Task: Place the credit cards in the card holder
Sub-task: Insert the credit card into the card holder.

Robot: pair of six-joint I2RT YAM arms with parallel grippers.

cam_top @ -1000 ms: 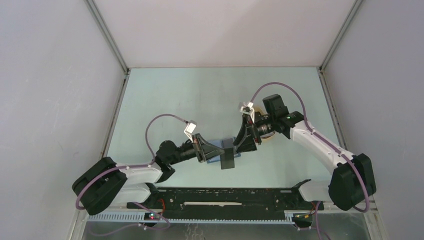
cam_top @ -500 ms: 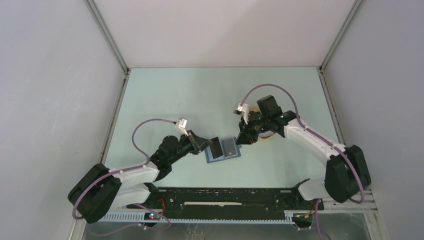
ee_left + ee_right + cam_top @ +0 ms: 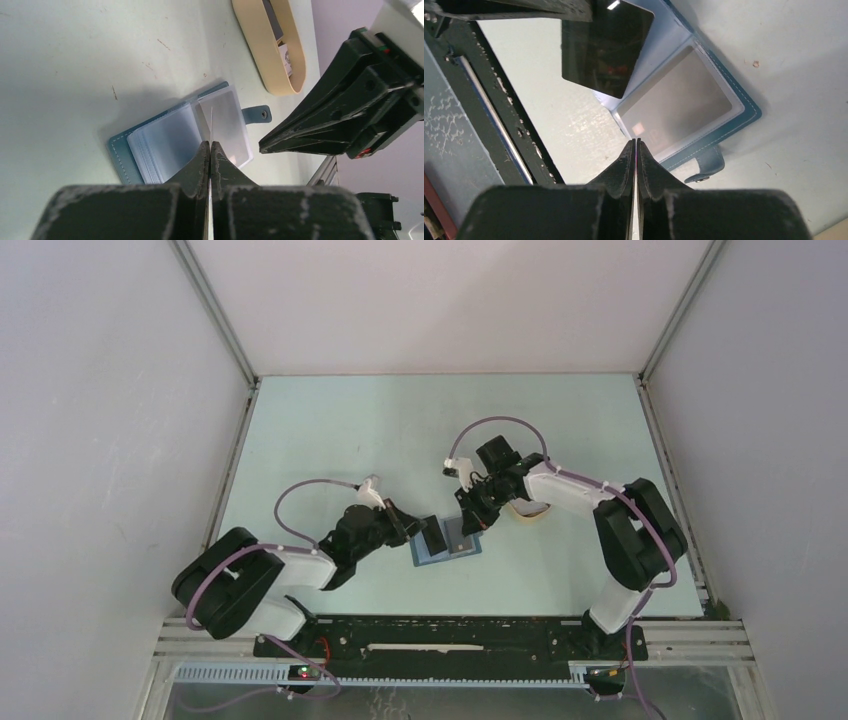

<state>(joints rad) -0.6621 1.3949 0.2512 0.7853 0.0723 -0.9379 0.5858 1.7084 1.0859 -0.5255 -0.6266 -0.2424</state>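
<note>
The teal-blue card holder (image 3: 465,546) lies open on the table, clear sleeves up (image 3: 160,145). A grey credit card (image 3: 676,107) sits in its right-hand sleeve. My left gripper (image 3: 425,533) is shut on a black credit card (image 3: 604,47), held tilted over the holder's left half; in the left wrist view the card (image 3: 212,117) shows only as a thin edge ahead of the left gripper (image 3: 210,145). My right gripper (image 3: 635,141) is shut, its tips at the near edge of the right-hand sleeve. Whether it pinches the sleeve does not show.
A beige oval tray (image 3: 530,512) lies just right of the holder, with more cards inside it (image 3: 286,55). The holder's snap tab (image 3: 709,165) sticks out toward the tray. The black frame rail (image 3: 450,635) runs along the near table edge.
My right gripper has shut and swung left and down to the holder's right page. The left arm drew back a little, with the black card still in its grip over the holder.
</note>
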